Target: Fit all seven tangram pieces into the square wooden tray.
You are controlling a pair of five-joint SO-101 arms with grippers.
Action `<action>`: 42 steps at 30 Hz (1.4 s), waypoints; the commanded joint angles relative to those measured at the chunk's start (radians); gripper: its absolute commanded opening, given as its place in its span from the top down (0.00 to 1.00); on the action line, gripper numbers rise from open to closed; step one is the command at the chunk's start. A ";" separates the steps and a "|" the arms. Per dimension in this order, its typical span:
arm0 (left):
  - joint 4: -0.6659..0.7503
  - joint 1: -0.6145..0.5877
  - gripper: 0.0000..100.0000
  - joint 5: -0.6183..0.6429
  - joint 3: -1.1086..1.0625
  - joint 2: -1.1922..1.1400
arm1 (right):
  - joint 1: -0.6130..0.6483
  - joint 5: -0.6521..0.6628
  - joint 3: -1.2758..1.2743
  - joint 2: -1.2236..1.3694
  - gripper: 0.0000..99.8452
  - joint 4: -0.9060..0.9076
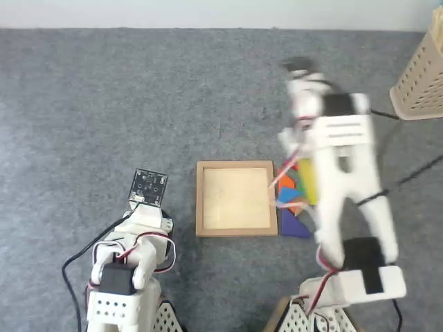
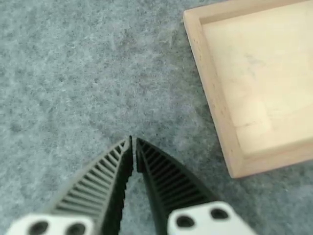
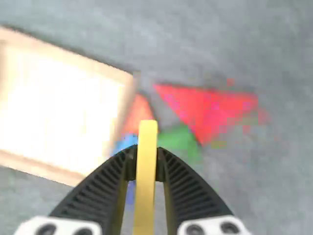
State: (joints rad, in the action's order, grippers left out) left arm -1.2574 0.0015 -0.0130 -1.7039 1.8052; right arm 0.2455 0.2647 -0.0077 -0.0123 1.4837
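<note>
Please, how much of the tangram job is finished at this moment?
Nothing is placed yet: the wooden tray is empty. In hand: the right claw is shut on a yellow piece, held over the loose pieces. Left to place, on the carpet beside the tray: red piece, green piece, orange piece, blue piece. The left claw is shut, holding nothing.

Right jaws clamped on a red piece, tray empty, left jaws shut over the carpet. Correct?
One thing is off: the right jaws clamp a yellow piece, not a red one, as the right wrist view shows. The red piece lies on the carpet near the tray. The rest holds: tray empty, left jaws shut over the carpet.
</note>
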 commanded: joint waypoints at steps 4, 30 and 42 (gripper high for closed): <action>-0.006 -0.006 0.99 0.008 0.019 0.021 | 0.278 0.133 0.055 0.035 0.99 -0.153; -0.006 -0.006 0.99 0.008 0.019 0.021 | 0.364 0.600 0.055 0.280 0.99 -0.343; -0.006 -0.006 0.99 0.008 0.019 0.021 | 0.392 0.660 0.052 0.366 0.99 -0.406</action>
State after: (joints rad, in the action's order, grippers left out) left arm -1.2574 0.0015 -0.0130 -1.7039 1.8052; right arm 0.6337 0.9045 -0.0077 0.3790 1.0909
